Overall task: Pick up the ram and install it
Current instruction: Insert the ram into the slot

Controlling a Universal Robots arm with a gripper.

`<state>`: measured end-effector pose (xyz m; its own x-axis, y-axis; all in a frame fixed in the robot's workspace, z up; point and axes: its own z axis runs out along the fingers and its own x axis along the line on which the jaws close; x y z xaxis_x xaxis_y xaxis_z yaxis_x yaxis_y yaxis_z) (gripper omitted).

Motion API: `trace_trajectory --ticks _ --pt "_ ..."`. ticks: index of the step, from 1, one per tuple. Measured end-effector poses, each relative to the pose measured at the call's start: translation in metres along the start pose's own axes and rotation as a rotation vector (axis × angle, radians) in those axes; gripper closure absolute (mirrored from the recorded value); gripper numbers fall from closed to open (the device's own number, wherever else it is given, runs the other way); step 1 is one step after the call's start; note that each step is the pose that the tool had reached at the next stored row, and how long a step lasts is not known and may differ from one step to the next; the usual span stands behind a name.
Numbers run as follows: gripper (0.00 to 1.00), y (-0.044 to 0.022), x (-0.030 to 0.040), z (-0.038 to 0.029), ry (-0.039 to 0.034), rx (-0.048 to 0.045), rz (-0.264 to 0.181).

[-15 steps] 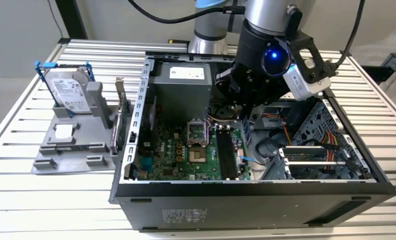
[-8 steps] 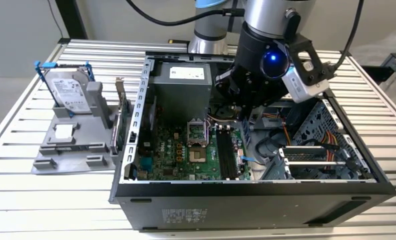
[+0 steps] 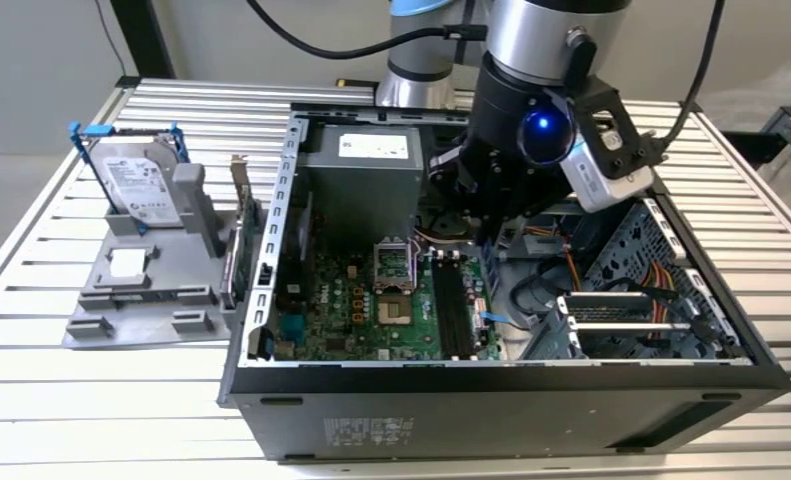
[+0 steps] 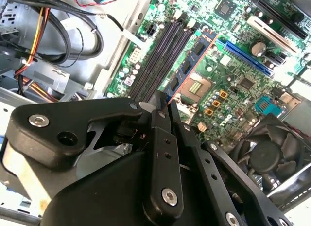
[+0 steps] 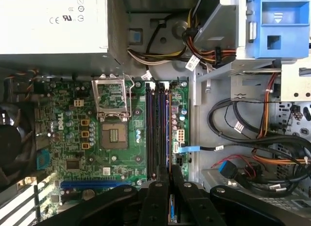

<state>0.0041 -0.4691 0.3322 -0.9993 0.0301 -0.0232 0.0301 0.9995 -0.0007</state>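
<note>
In the second wrist view the ram (image 4: 190, 65), a slim dark blue stick with black chips and a gold edge, sticks out from between my black fingers (image 4: 156, 120). It hangs tilted just above the long black memory slots (image 4: 158, 58) of the green motherboard. My gripper (image 4: 163, 103) is shut on the ram. In the first wrist view my gripper (image 5: 169, 171) sits over the near end of the memory slots (image 5: 155, 129), and the ram (image 5: 167, 138) shows edge-on as a thin line along them. In the exterior view the arm reaches down into the open computer case (image 3: 502, 380).
A silver hard drive (image 3: 142, 185) with blue clips stands on a grey holder (image 3: 135, 300) at the exterior view's left, beside a card with a metal bracket (image 3: 242, 240). Inside the case are the power supply (image 3: 362, 180), CPU socket (image 5: 112, 133), cable bundles (image 5: 243, 133) and a fan (image 4: 272, 153).
</note>
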Motion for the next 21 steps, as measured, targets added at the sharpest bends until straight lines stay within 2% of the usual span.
trace_trajectory --ticks 4,7,12,18,21 --pt "1.00 0.0000 0.0001 0.0061 0.0005 0.0011 0.000" --pt "1.00 0.0001 -0.0004 0.0071 0.0068 0.0046 0.000" --pt "1.00 0.0000 -0.0003 0.0121 0.0075 0.0057 0.000" --pt "1.00 0.0000 -0.0001 0.0198 0.0080 0.0128 0.000" --pt "1.00 0.0001 0.0001 0.0236 0.0115 0.0129 0.000"
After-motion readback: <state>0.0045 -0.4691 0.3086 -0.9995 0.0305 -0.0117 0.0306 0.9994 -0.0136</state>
